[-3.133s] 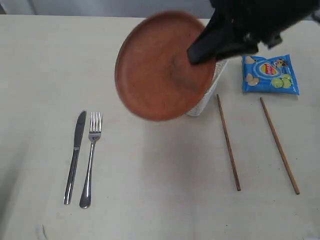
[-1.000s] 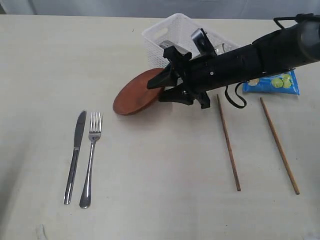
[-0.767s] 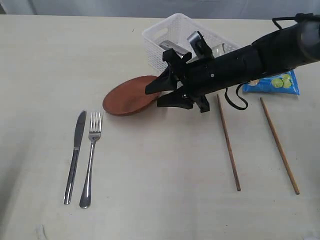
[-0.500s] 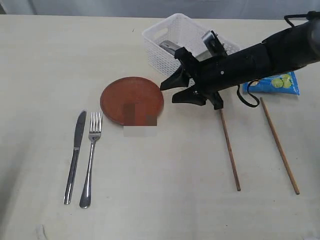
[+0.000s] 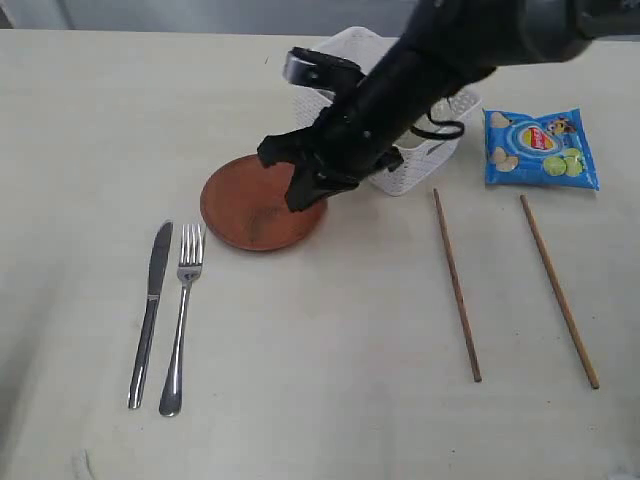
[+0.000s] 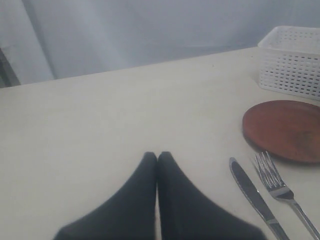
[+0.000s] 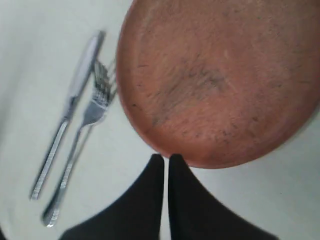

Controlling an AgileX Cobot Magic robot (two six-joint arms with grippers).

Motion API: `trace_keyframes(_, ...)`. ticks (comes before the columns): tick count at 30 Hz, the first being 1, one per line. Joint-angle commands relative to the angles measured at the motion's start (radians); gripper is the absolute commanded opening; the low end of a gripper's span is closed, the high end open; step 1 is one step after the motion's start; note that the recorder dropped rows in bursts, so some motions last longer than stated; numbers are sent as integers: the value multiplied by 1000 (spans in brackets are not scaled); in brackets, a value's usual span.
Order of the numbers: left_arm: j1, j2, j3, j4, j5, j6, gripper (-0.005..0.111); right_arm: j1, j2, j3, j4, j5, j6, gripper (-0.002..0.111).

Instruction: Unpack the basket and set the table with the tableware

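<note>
Right gripper [image 7: 165, 159] is seen closed, its two black fingers [image 7: 148, 200] pressed together with nothing held between them. Its tips are placed at the rim of the reddish-brown plate [image 7: 225, 85]; whether the rim is touched cannot be told. In the exterior view the right arm [image 5: 440, 50] is stretched from the far right across the middle, and its end is held over the right part of the plate.

The plate is laid flat on the cream table [image 5: 320, 400], a little left of the middle, just near-left of the white perforated basket [image 5: 422, 165]. The basket is largely hidden behind the arm, so what lies inside cannot be made out.

A steel knife [image 5: 150, 315] and a steel fork [image 5: 180, 320] are laid side by side on the near left, the knife on the left, with a narrow gap between them. The tines of the fork are pointed to the far side and lie near the plate without touching it.

Two wooden chopsticks [image 5: 456, 285] [image 5: 559, 290] are laid on the right, well apart, both running from far to near. A blue chip bag [image 5: 540, 148] is laid flat at the far right, beside the basket.

The left gripper [image 6: 157, 155] is also closed and empty, and it is held above bare table, left of the knife.
</note>
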Motion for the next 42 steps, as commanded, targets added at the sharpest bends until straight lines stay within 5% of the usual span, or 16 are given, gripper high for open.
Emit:
trace_keyframes(1, 2, -3, 2, -2, -8, 0, 0, 104, 15, -128, -467, -7, 345, 4)
trace_keyframes(4, 2, -3, 2, -2, -8, 0, 0, 164, 51, -201, -558, 3, 416, 4)
trace_keyframes(11, 2, -3, 2, -2, -8, 0, 0, 244, 165, -414, -419, 3, 416, 4)
trace_keyframes(23, 2, -3, 2, -2, -8, 0, 0, 266, 435, -771, -400, 122, 457, 4)
trace_keyframes(42, 2, -3, 2, -2, -8, 0, 0, 194, 438, -818, -499, 296, 426, 3)
